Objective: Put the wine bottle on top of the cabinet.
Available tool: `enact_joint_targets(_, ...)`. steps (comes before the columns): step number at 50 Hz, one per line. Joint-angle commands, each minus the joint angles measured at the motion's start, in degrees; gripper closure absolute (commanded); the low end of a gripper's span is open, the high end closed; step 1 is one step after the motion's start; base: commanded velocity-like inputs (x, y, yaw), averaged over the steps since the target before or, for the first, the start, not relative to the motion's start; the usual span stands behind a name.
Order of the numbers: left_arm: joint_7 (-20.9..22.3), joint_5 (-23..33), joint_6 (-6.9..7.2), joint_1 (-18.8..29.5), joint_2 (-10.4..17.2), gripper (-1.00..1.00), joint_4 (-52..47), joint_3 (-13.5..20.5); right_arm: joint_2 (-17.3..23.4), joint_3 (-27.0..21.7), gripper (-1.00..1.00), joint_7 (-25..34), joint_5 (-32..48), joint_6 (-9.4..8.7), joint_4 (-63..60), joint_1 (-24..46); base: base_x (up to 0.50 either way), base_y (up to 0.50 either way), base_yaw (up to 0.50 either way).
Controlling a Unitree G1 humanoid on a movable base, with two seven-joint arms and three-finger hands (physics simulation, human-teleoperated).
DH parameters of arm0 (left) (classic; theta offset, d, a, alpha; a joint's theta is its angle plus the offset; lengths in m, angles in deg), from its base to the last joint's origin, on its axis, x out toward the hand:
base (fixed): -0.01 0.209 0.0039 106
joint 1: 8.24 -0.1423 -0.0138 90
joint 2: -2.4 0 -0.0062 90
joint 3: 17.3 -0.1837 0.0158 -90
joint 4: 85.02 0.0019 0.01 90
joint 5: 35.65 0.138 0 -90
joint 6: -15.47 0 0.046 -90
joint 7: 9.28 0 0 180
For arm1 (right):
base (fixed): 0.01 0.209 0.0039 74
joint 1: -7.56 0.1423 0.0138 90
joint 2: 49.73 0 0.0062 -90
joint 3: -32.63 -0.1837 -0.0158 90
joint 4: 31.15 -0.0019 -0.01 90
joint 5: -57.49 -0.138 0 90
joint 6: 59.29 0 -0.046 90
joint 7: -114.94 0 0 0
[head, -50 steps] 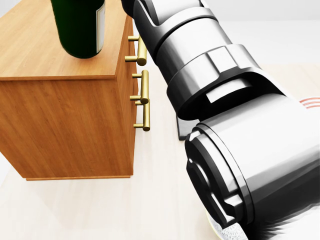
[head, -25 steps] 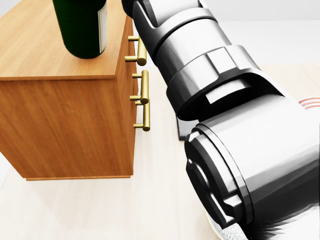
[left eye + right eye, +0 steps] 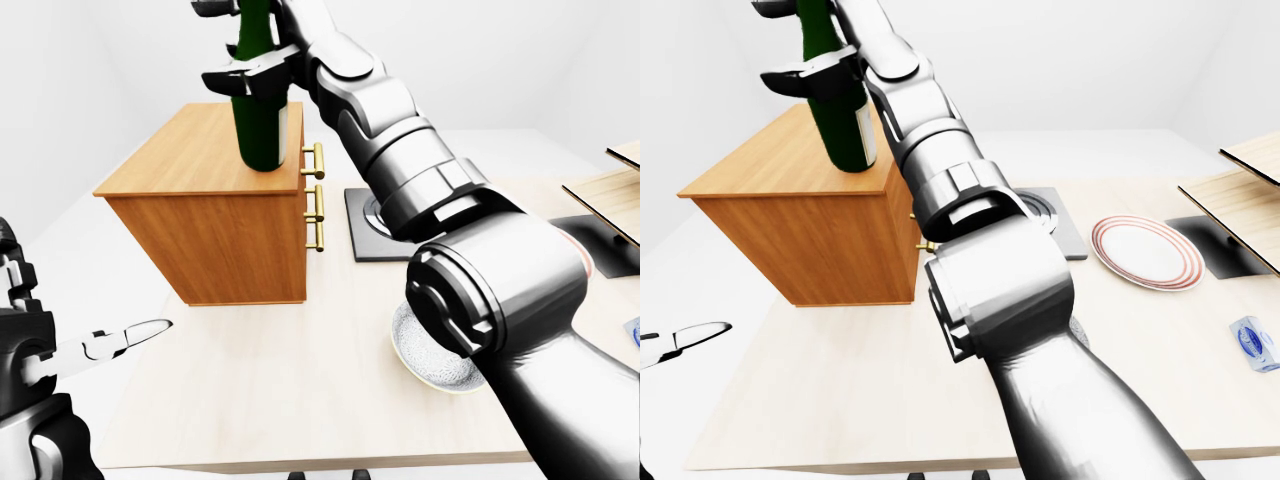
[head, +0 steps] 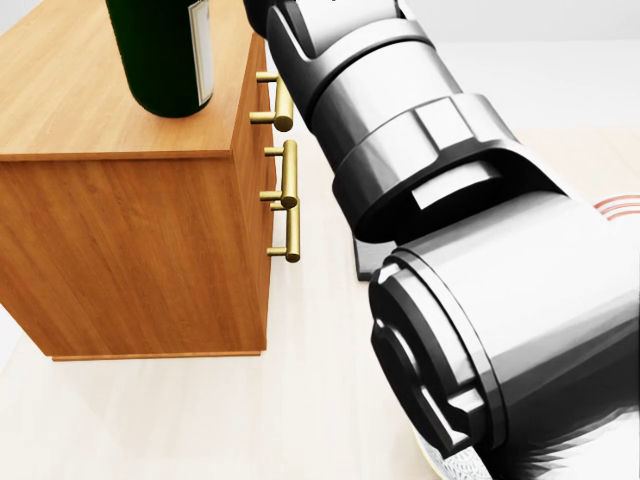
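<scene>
Now the wine bottle is seen upright over the cabinet top, near its right edge in the left-eye view, just above the brass drawer handles. Whether its base is touching the wood or a hair above can't be told; in the head view it looks seated. The bottle's upper body is gripped by the right hand, fingers closed round the glass w/ dark fingertips wrapped across it, neck running out of the top of the picture.

Step in hand is judged to be the set-down, nearly done. Next, the base should be confirmed flat on the top, then the fingers opened and the hand drawn up and away w/o knocking the bottle, since it stands close to the edge.

The left hand is held low at the left-eye view's left edge, fingers spread, nothing in it, well apart from the cabinet. On the table a striped plate and a grey bowl lie further right.
</scene>
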State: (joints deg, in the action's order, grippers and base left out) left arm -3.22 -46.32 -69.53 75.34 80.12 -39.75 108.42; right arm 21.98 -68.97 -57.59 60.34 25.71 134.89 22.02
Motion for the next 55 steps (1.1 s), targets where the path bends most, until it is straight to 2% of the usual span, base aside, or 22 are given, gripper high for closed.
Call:
enact_joint_targets(1, 0.0, 0.06, 0.0, 0.0, 0.01, -1.0, 0.05, -0.08, 0.09, 0.86, -1.0, -1.87, 0.27, 0.0, 0.32, -0.2, 0.0, 0.0, 0.0)
enact_joint_targets(39, 0.04, 0.07, 0.0, -0.04, -0.15, -1.0, -0.65, -0.32, 1.12, 0.58, -1.0, -2.98, 0.13, 0.0, 0.22, 0.46, 0.0, 0.0, 0.0)
enact_joint_targets(55, -0.13, 0.24, 0.0, 0.2, -0.1, -1.0, -0.74, -0.68, 3.57, 0.24, -1.0, -3.47, -0.62, 0.0, 0.0, 2.1, 0.0, 0.0, 0.0)
